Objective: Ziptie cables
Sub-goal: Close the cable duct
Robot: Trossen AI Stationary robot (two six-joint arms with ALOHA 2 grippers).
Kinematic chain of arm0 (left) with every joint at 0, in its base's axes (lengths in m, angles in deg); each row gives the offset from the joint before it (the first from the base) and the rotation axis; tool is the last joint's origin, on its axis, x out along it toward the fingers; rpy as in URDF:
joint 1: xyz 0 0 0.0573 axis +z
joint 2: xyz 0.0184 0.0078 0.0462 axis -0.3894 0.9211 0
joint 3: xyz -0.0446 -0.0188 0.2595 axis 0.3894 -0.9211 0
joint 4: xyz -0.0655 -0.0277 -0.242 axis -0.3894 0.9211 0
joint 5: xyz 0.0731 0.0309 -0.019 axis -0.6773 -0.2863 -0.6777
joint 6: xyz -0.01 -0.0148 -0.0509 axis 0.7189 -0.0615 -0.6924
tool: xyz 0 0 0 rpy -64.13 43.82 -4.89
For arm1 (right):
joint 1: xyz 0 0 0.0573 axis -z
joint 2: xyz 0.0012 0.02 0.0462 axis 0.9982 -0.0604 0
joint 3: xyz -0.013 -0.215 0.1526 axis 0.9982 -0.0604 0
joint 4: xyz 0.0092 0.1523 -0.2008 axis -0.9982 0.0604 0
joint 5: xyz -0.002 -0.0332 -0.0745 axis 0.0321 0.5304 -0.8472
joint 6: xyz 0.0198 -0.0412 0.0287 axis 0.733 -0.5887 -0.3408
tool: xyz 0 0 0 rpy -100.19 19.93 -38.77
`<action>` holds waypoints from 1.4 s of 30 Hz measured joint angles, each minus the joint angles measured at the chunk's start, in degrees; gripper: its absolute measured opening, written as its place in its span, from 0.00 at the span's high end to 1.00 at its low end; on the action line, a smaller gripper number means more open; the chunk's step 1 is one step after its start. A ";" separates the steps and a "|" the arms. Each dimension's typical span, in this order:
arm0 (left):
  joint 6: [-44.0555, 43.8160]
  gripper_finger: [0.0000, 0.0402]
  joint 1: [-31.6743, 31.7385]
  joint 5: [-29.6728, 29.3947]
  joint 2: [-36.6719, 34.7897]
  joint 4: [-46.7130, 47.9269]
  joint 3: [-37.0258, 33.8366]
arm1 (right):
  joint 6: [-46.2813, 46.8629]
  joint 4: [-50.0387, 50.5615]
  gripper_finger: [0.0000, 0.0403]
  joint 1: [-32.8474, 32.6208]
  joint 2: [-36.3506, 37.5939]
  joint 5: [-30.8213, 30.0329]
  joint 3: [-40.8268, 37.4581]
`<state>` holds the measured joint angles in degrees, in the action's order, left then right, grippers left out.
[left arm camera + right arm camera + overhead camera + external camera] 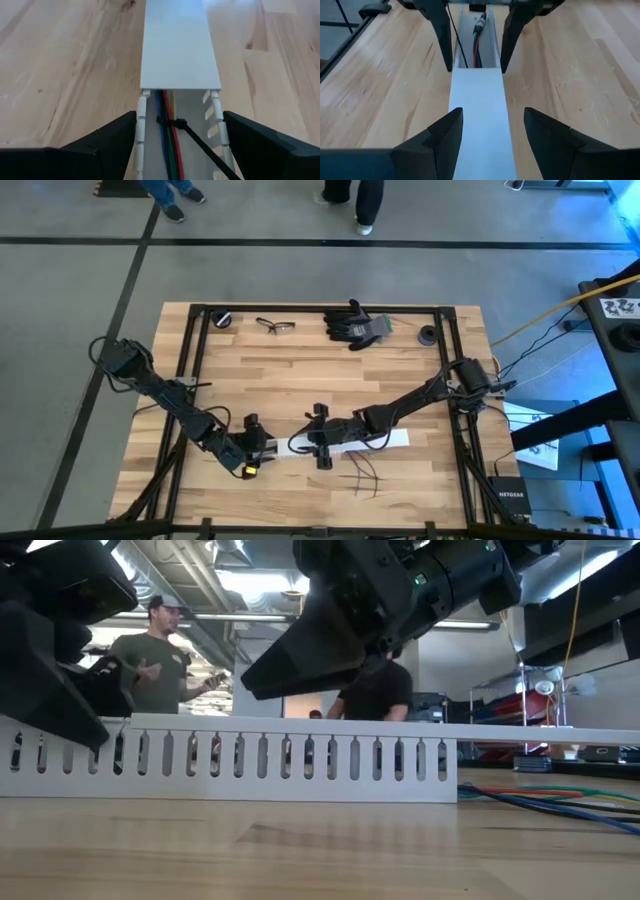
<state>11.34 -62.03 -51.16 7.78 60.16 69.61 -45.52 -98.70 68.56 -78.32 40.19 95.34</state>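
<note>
Fingers of the left gripper [177, 150] straddle the white slotted duct [179, 45] at the tabletop's six o'clock, spread wide; inside lie the cables [167, 150], zip-tied. Right gripper [492, 140] hovers above its lid, parted.

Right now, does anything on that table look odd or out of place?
The zip tie around the cables has a long untrimmed tail slanting across the open white duct. More cables splay loose on the table beside it. Otherwise nothing stands out.

Cables [545, 798] trail from a slotted white duct [240, 758].
</note>
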 joint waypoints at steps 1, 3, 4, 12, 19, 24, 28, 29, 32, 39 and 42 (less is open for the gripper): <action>0.00 0.31 0.00 -0.07 -0.01 -0.13 0.00 | 0.01 -0.36 0.51 0.00 -0.41 0.00 -0.03; 0.00 0.31 -0.24 -0.38 -0.02 -0.16 -0.01 | 0.01 -2.16 0.51 0.00 -1.08 0.00 -0.01; 0.00 0.31 -0.28 -0.69 0.00 -0.12 -0.01 | 0.01 -2.31 0.51 0.00 -1.23 0.00 -0.07; -0.18 0.31 -0.96 -2.17 2.58 -1.97 -0.01 | -0.03 -6.08 0.51 -0.04 -2.59 -1.29 -0.03; 0.05 0.33 -1.55 -3.22 0.33 -3.40 -0.01 | -0.25 -7.66 0.51 0.00 -2.02 -1.66 -0.03; 0.17 0.37 -2.04 -3.60 0.31 -2.92 -0.01 | -0.03 -7.45 0.51 0.00 -2.00 -1.11 -0.03; 1.11 0.38 -2.19 -3.68 0.33 -2.93 -0.01 | 0.03 -8.05 0.51 -0.31 -2.00 -0.37 -0.03; 1.07 0.38 -2.12 -3.68 0.41 -2.87 -0.01 | 0.18 -7.69 0.51 -0.45 -2.00 0.13 -0.03; 1.47 0.38 -2.10 -3.66 0.63 -2.88 -0.01 | 0.18 -5.12 0.51 -0.85 -2.00 0.42 -0.03; 1.19 0.38 -2.10 -3.32 0.79 -3.08 -0.01 | 0.77 -4.06 0.51 -0.91 -2.00 3.55 -0.01; 1.22 0.38 -2.19 -3.23 0.82 -3.05 -0.01 | 2.08 -3.79 0.51 -1.37 -2.00 4.09 -0.01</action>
<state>12.57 -64.21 -54.39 8.60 57.11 69.59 -43.45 -102.49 67.19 -80.32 44.28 95.33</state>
